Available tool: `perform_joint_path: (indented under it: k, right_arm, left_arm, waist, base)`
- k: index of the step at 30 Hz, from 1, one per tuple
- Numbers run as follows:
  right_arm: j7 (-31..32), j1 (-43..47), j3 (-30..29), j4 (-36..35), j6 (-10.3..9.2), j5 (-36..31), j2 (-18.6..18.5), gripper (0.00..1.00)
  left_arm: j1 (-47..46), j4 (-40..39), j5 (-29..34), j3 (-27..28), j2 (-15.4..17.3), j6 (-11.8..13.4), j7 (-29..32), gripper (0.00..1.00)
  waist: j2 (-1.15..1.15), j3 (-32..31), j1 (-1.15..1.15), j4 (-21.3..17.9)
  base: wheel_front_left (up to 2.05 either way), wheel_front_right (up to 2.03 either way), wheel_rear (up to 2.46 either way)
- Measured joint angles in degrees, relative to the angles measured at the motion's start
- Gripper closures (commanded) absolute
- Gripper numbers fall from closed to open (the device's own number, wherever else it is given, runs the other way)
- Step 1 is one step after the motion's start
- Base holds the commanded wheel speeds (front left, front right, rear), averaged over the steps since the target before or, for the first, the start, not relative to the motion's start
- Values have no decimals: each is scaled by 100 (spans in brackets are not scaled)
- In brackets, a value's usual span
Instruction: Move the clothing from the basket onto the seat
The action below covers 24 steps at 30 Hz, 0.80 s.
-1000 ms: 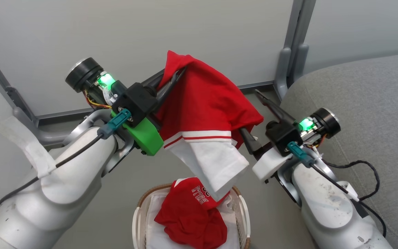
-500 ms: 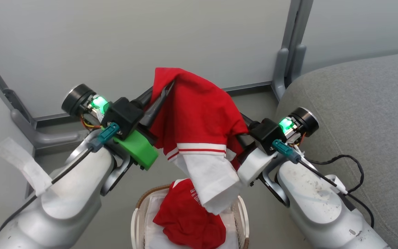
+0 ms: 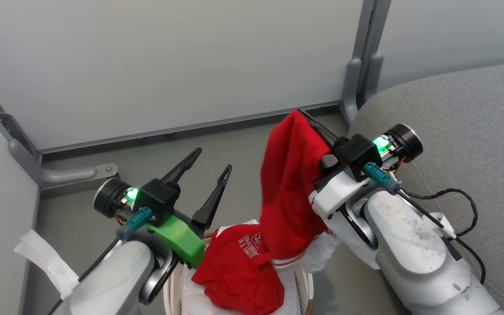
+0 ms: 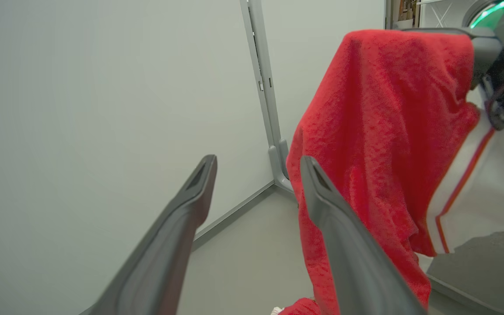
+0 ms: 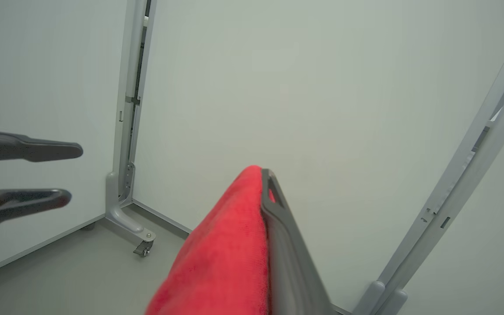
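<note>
- Beside the rounded edge of the seat [image 3: 466, 131], the right gripper [image 3: 309, 120] pinches the white-sleeved red garment [image 3: 291, 188], which hangs down to the basket [image 3: 309, 291].
- Just left of it, the left gripper [image 3: 212, 159] gapes empty, with bare floor [image 3: 234, 140] ahead.
- The printed garment [image 3: 234, 267] lies in the basket.

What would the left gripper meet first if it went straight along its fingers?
Probably the grey wall panel: the left gripper points at it, with the red garment close beside its path; depth is unclear.
</note>
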Motion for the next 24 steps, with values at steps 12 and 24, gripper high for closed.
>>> perform_joint_path:
  k: [12,24]
  right_arm:
    - [0,487,-855,-155,0,-312,-4,100]
    - [0,943,-1240,-624,0,-444,-151,100]
  left_arm:
    - [1159,-193,-79,433,-369,26,-10,0]
    - [1685,-537,492,911,-784,-74,-18,0]
  waist:
    - [0,12,0,-138]
    - [0,155,0,-673]
  base:
    - [0,0,0]
    - [0,0,0]
